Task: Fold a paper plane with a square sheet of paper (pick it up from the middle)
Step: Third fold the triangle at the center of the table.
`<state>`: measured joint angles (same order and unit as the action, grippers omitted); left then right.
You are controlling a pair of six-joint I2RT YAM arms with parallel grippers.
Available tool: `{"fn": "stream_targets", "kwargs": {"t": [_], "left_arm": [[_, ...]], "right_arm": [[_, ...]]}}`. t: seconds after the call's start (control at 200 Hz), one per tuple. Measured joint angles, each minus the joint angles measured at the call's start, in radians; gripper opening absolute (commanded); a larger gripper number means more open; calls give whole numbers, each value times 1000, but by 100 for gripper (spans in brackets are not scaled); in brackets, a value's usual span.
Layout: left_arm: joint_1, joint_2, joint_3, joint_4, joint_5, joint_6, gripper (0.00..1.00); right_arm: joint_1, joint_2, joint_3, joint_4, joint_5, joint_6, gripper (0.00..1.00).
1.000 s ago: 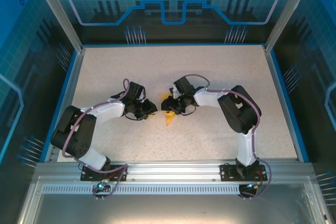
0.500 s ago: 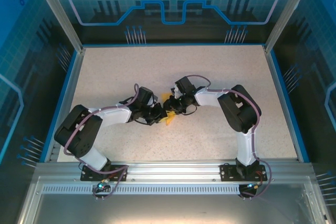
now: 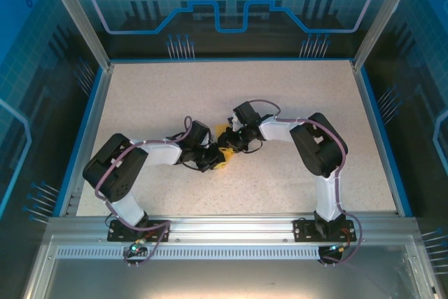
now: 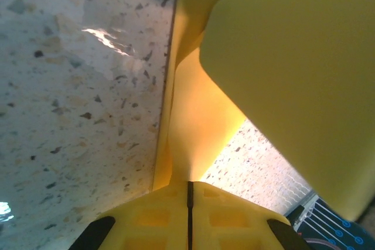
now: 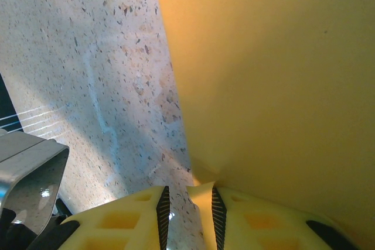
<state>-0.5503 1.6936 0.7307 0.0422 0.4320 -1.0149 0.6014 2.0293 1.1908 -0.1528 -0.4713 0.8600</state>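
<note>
Pinching the thin orange-yellow square sheet of paper (image 4: pixel 281 74) at the middle of the speckled table (image 3: pixel 294 96), the left gripper (image 4: pixel 188 188) clamps a creased edge, the right gripper part open around the paper — we judge folds begun, but the narrow pointed dart not yet formed.

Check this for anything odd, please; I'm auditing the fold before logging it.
Nothing stands out. The paper is pinched by the left gripper only, bowed rather than flat, with no tear visible.
</note>
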Motion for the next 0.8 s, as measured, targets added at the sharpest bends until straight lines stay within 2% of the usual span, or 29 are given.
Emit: {"fn": "stream_targets", "kwargs": {"t": [0.3,0.595,0.8], "left_arm": [[-5,0,15,-63,-48,20,10],[-8,-35,14,-68,-58,23,19],[-9,-39,13,-62,-59,22,14]], "right_arm": [[0,2,2,-4,-1,0,29],[0,2,2,-3,-2,8,29],[0,-2,0,5,-2,23,29]]}}
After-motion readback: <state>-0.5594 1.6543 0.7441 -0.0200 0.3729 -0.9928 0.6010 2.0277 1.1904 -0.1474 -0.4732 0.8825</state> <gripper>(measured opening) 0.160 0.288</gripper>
